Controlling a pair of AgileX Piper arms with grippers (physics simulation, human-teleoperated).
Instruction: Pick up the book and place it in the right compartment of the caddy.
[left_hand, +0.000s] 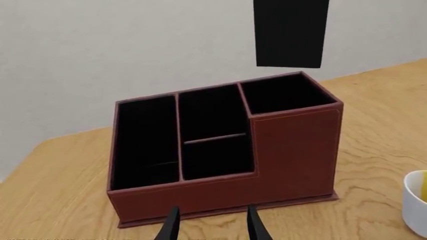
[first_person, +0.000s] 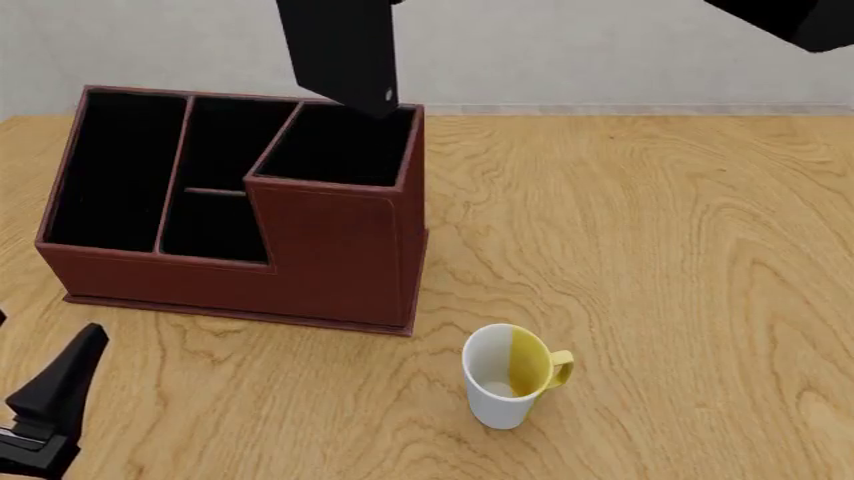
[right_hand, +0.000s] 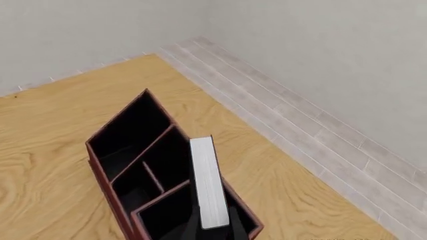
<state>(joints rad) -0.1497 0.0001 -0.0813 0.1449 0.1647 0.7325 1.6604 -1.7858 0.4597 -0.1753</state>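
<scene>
The black book (first_person: 340, 50) hangs upright in the air just above the caddy's (first_person: 334, 260) tall right compartment (first_person: 340, 150). Its lower edge sits at about rim height in the front view. In the right wrist view its white page edges (right_hand: 208, 185) point toward the camera over that compartment (right_hand: 167, 215). My right gripper (right_hand: 213, 231) shows only as dark tips at the picture's edge, shut on the book. My left gripper (left_hand: 213, 227) is open and empty, low in front of the caddy (left_hand: 293, 155). The book (left_hand: 291, 32) also shows in the left wrist view.
A white-and-yellow mug (first_person: 507, 378) stands on the wooden table in front of the caddy's right corner, also at the edge of the left wrist view (left_hand: 417, 202). The left gripper (first_person: 54, 400) sits at the table's near left. A pale wall runs behind the table.
</scene>
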